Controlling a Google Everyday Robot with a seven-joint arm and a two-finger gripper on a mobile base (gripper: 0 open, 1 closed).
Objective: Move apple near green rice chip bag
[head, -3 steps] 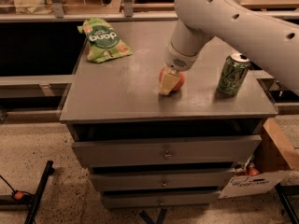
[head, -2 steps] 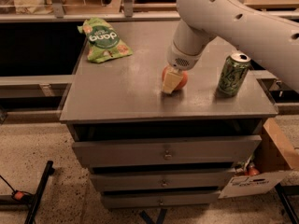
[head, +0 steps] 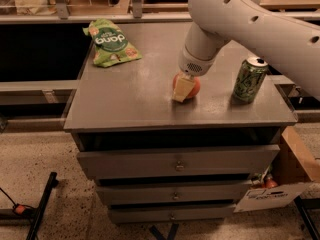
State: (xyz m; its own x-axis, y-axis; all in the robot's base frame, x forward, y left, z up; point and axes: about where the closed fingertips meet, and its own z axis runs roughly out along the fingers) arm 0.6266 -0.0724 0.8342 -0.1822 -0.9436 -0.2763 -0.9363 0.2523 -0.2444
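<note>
The apple (head: 193,87), red-orange, sits on the grey cabinet top (head: 135,99) near its middle front. My gripper (head: 186,90) reaches down from the white arm and closes on the apple. One cream finger (head: 181,88) lies against the apple's front left side; the other finger is hidden behind it. The apple still seems to rest on the surface. The green rice chip bag (head: 110,43) lies flat at the far left corner of the top, well apart from the apple and up-left of it.
A green drink can (head: 249,79) stands upright right of the apple, near the right edge. The cabinet has drawers (head: 176,163) below. A cardboard box (head: 295,171) sits on the floor at right. Rails and shelves run behind the cabinet.
Gripper and apple have hardly moved; the finger shifted a little to the right against the apple. Bag and can are unchanged.
</note>
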